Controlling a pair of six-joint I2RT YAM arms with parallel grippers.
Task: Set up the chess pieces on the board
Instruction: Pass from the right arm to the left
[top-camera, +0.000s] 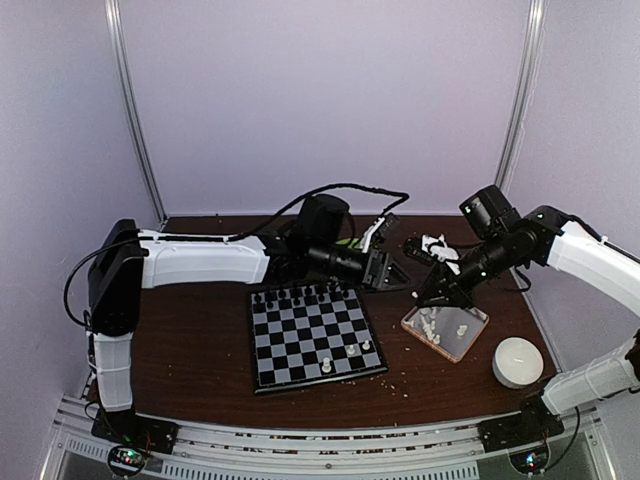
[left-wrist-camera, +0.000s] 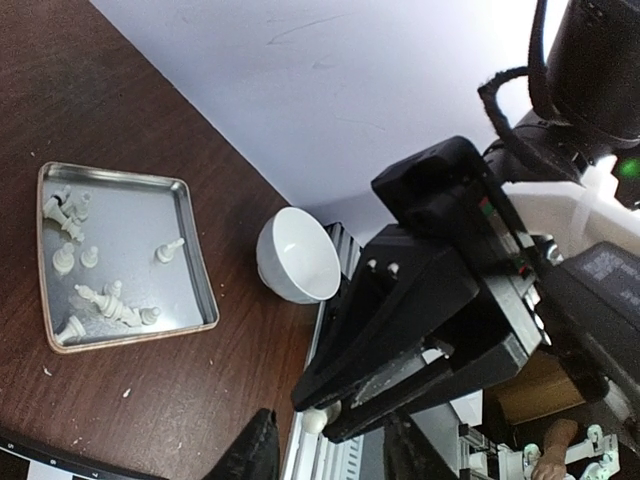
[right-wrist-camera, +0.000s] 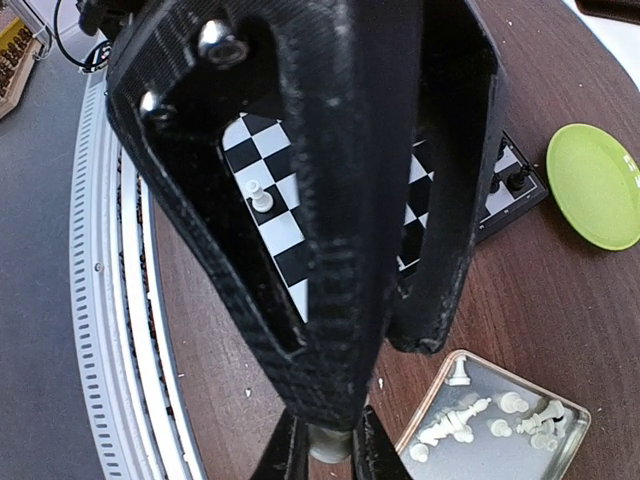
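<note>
- Top view. Board (top-camera: 315, 335): lies flat on the brown counter (top-camera: 200, 350), ahead of the gap between the two arm bases. Carries black chessmen (top-camera: 300, 295) along the far row and three white chess pieces (top-camera: 352, 350) near the near-right corner.
- Tray (top-camera: 478, 322): sits near the board's right side and holds more white pieces. White bowl (top-camera: 518, 362) at its near right.
- Left arm (top-camera: 200, 262): reaches across behind the board. Left jaws end close to right jaws, over the tray's far edge.
- Left wrist view. Left jaws: stand partly apart and grip nothing, with the tip of right jaws showing between them. Tray at left with pieces lying and standing, bowl beside it.
- Right wrist view. Right jaws: pinch one pale chess piece (right-wrist-camera: 330, 442) at the tips. Board underneath with one white pawn (right-wrist-camera: 258, 195) upright. Green plate (right-wrist-camera: 595, 185) past the board's corner.
</note>
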